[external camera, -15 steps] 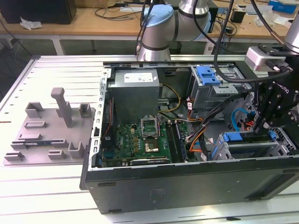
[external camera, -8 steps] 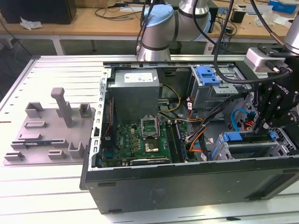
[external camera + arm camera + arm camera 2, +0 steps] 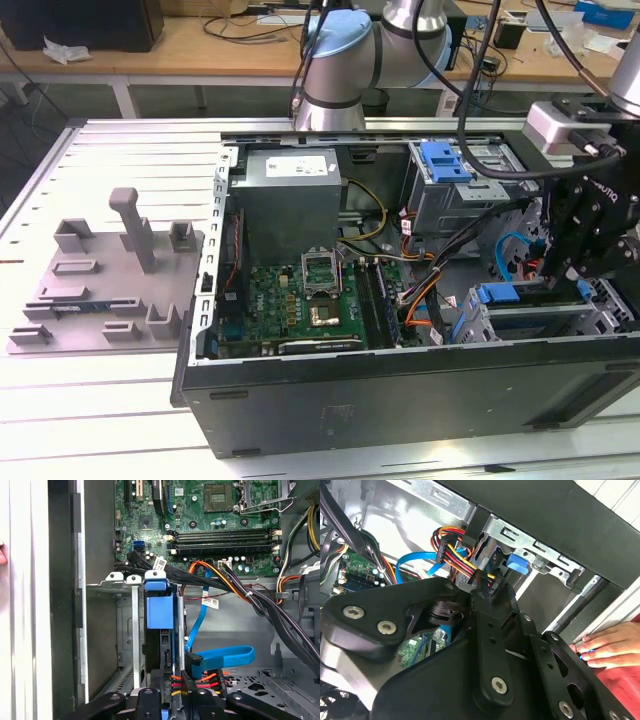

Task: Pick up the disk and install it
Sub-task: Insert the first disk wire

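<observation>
Though edge-on in its bay, disk (image 3: pixel 159 630): blue carrier frame, dark edge.

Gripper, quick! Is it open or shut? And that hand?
Gripper: part open; it is at the disk in the drive cage.
Person's hand: holding a small blue object, resting beside the case.

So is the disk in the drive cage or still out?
In: the disk stands slotted in the drive cage, the gripper just behind it.
</observation>
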`<state>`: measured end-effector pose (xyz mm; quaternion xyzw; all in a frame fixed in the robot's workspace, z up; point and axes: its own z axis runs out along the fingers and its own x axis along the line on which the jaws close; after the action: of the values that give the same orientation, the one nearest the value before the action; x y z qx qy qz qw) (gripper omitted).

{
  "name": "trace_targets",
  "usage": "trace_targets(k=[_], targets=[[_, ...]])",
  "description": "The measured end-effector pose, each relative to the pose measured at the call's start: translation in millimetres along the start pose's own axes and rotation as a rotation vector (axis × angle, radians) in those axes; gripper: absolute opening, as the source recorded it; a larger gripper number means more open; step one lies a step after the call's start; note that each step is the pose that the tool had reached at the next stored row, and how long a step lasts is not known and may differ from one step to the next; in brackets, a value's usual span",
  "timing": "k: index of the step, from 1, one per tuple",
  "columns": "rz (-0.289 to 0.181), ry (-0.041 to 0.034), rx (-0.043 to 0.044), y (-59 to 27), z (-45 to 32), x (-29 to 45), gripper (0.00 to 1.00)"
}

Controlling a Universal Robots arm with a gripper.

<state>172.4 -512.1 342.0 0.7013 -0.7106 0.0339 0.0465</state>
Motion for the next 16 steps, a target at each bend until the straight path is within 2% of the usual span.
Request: trace_targets(k=[7, 10, 12, 14, 16], targets=[[0.000, 0.0004, 0.0001, 0.4, -21.6, 2.4, 0.30], [0.000, 0.0028, 0.0000, 0.5, -30.7, 2.5, 0.30], [0.000, 0.0062, 0.0001, 0.6, -34.4, 1.6, 0.30], [0.000, 0.0144, 0.0002, 0.6, -35.6, -0.4, 0.30], [0.000, 0.0149, 0.0002, 0.7, -35.5, -0.4, 0.30]])
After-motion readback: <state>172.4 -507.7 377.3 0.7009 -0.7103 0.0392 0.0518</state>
